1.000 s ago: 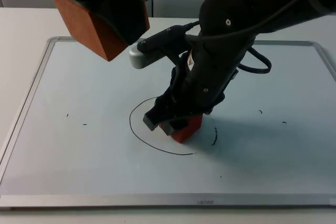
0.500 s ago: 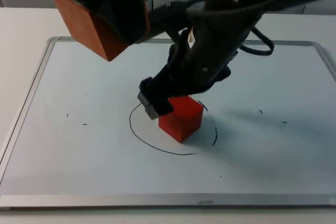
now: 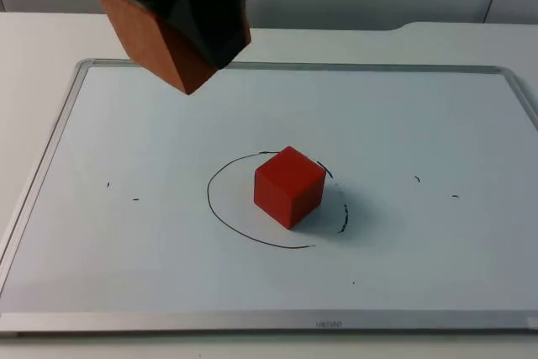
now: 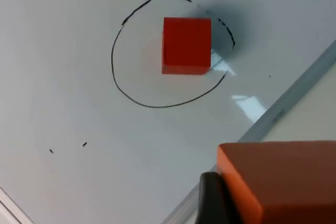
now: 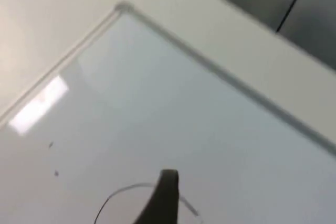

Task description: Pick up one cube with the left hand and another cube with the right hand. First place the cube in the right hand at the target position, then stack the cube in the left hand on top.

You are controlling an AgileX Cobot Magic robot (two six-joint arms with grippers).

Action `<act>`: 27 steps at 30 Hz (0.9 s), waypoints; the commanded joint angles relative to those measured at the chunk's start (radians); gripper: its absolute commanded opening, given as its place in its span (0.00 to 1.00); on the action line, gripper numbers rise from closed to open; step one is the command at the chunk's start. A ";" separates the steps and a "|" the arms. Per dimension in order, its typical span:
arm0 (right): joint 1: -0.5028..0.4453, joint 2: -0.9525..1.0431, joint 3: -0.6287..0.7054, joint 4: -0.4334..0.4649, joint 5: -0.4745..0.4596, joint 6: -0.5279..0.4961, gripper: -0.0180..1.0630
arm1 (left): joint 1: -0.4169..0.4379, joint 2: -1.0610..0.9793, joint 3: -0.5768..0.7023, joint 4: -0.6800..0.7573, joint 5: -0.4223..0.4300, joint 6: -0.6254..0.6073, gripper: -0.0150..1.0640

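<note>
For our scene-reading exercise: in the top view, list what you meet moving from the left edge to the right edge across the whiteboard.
Whiteboard's left frame edge → small pen marks → orange cube held aloft in the left gripper → drawn circle's left arc → red cube inside the circle → small pen marks → whiteboard's right frame edge.

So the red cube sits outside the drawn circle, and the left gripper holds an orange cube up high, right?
Not quite. The red cube sits inside the drawn circle, as the top view shows. The rest is right: the left gripper holds the orange cube up above the whiteboard.
</note>
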 commanded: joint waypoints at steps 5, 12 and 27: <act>-0.007 -0.323 -0.007 -0.037 0.066 -0.027 0.77 | -0.008 0.110 -0.009 -0.027 -0.101 0.054 0.01; -0.007 -0.547 -0.005 -0.050 0.254 -0.049 0.77 | -0.008 0.277 -0.129 -0.027 -0.099 0.100 0.01; -0.007 -1.016 0.326 -0.070 0.271 -0.056 0.77 | -0.008 0.564 -0.308 -0.015 -0.106 0.144 0.01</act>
